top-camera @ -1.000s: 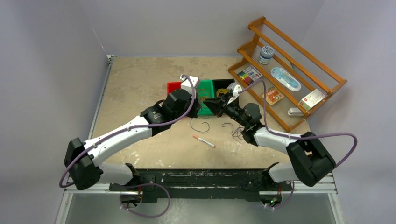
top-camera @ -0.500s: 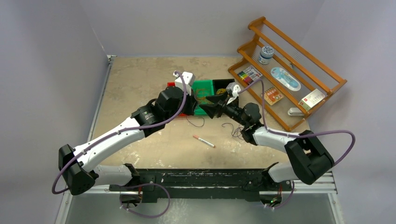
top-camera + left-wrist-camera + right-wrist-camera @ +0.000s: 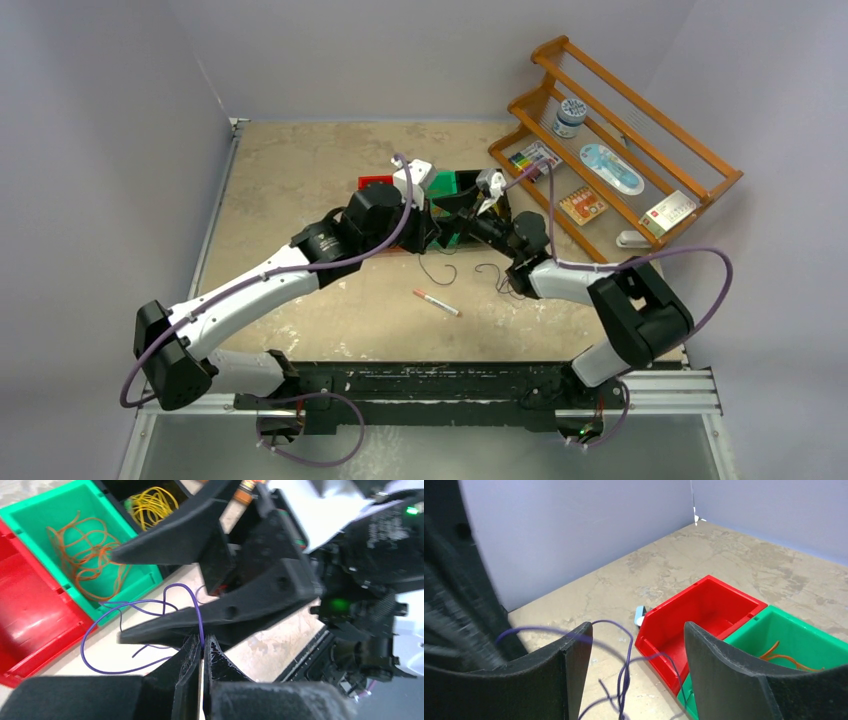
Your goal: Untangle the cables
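A thin purple cable (image 3: pixel 95 630) loops over the table in front of the bins, and my left gripper (image 3: pixel 202 640) is shut on one strand of it. My right gripper (image 3: pixel 636 630) stands open just beyond, its fingers either side of the purple cable's loops (image 3: pixel 629 655) without pinching them. From above, both grippers meet by the bins, left gripper (image 3: pixel 422 232) and right gripper (image 3: pixel 447 207). Slack purple cable (image 3: pixel 437 272) hangs below them, and a small dark tangle (image 3: pixel 503 280) lies to the right. Orange cables (image 3: pixel 85 555) lie in the green bin (image 3: pixel 30 517), yellow ones (image 3: pixel 150 505) in the black bin.
A red bin (image 3: pixel 704 605) stands left of the green bin (image 3: pixel 794 630) at mid-table. A red and white pen (image 3: pixel 436 302) lies nearer the arms. A wooden rack (image 3: pixel 620 170) with small items stands at the back right. Walls close the left and far sides.
My right gripper has opened wide and swung left toward the bins. The left arm shifted left, then back, still shut on the purple cable.
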{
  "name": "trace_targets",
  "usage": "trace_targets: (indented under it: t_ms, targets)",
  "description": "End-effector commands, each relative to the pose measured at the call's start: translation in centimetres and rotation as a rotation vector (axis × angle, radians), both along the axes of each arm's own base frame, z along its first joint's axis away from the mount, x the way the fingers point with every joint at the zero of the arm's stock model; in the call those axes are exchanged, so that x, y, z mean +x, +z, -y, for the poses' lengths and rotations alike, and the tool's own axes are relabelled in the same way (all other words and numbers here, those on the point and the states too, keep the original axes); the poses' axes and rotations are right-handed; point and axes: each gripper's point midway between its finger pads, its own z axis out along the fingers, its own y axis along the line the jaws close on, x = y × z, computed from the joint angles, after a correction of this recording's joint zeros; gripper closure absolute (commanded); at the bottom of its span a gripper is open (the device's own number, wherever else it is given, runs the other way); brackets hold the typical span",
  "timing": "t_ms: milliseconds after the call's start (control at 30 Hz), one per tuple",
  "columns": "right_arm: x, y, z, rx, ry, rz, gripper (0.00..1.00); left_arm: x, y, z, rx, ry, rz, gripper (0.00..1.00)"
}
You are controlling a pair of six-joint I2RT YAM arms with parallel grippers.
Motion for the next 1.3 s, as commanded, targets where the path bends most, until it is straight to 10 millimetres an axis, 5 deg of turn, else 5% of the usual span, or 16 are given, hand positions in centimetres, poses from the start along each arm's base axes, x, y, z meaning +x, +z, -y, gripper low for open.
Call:
trace_targets:
  t_ms: [0, 267, 733, 1100, 1267]
  targets:
    - [0.5, 2.9, -1.2, 0.078, 0.044, 0.076, 0.31, -1.1, 4.2, 2.3, -0.103, -0.139, 0.043, 1.00]
    - [2.2, -1.7, -2.2, 0.047, 0.039, -0.035, 0.51, -1.1, 10.6, 1.0, -0.127, -0.122, 0.146, 1.00]
    - [1.0, -7.7, -2.1, -0.004, 0.071, -0.161, 0.82, 1.0, 21.5, -3.6, -0.183, 0.046, 0.350, 1.00]
    - [-0.5, -10.3, -1.6, -0.002, 0.094, -0.224, 0.97, 1.8, 25.6, -5.7, -0.180, 0.134, 0.435, 1.00]
    - [-1.5, -9.9, -1.2, 0.023, 0.102, -0.236, 1.00, 2.5, 26.1, -6.5, -0.169, 0.182, 0.450, 1.00]
